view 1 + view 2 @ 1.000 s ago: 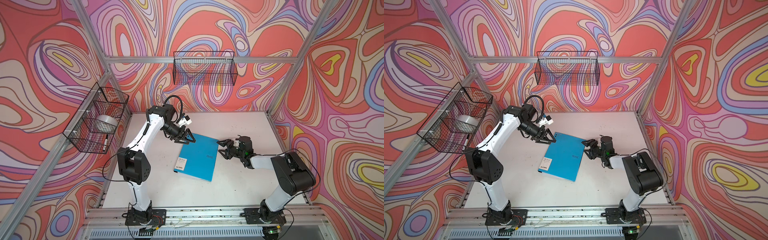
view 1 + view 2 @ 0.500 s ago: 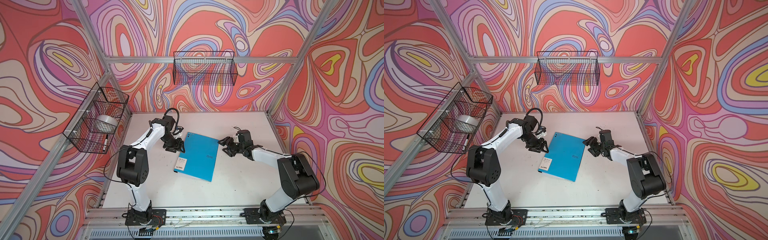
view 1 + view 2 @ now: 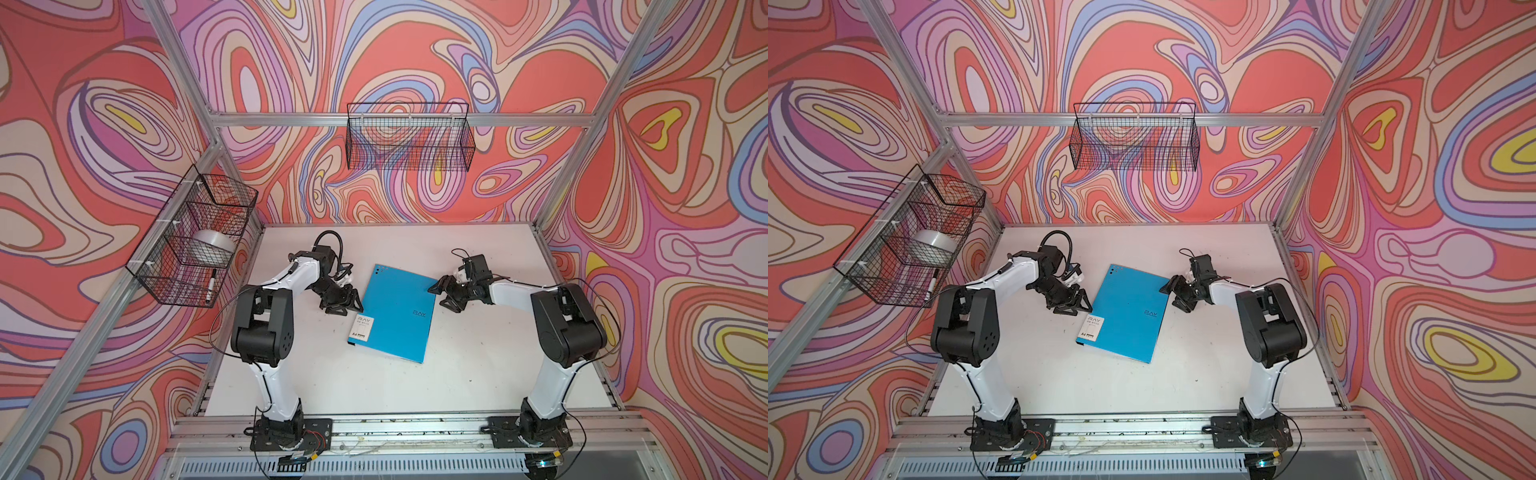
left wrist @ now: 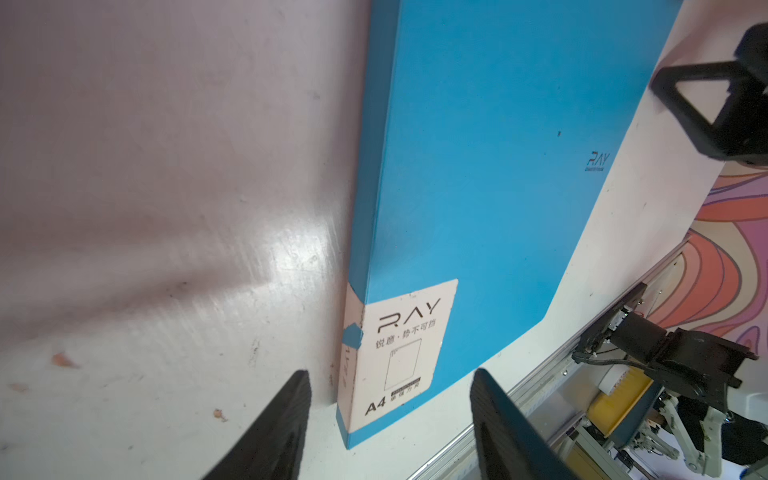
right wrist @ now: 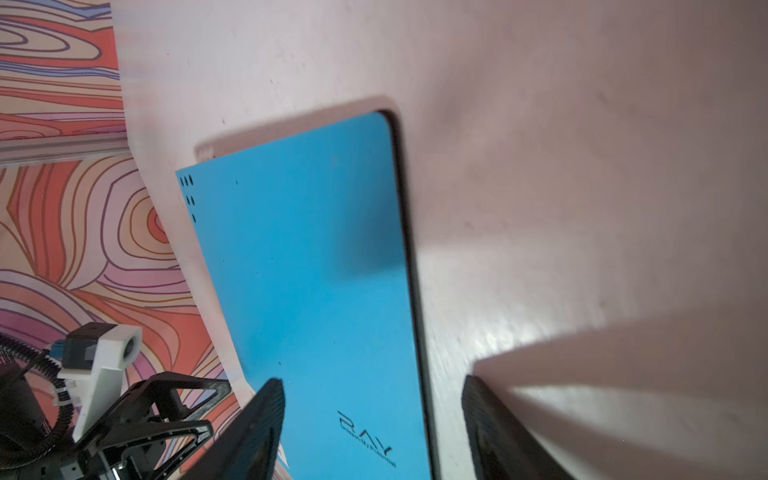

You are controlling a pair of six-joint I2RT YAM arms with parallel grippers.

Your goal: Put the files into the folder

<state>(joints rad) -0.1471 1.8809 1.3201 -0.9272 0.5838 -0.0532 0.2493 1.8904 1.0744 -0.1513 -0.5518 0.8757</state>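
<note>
The blue folder [image 3: 395, 311] [image 3: 1127, 316] lies shut and flat on the white table, its white corner label [image 4: 403, 349] toward the left arm. No files show in any view. My left gripper [image 3: 347, 306] [image 3: 1073, 305] [image 4: 390, 376] is low beside the folder's spine edge, open, with nothing between its fingers. My right gripper [image 3: 443, 296] [image 3: 1173, 296] [image 5: 372, 382] stands open at the opposite long edge. One of its fingers is over the blue cover [image 5: 311, 270] and one over the table. I cannot tell whether it touches the folder.
A wire basket [image 3: 191, 245] on the left wall holds a white bowl [image 3: 212, 247] and a marker [image 3: 211, 286]. A second wire basket [image 3: 409, 139] hangs on the back wall. An aluminium rail [image 3: 415, 428] runs along the front edge of the white table [image 3: 478, 374].
My left gripper has come down from above the folder's far left corner to the table beside its spine. The right gripper has shifted slightly at the other edge. The folder has not moved.
</note>
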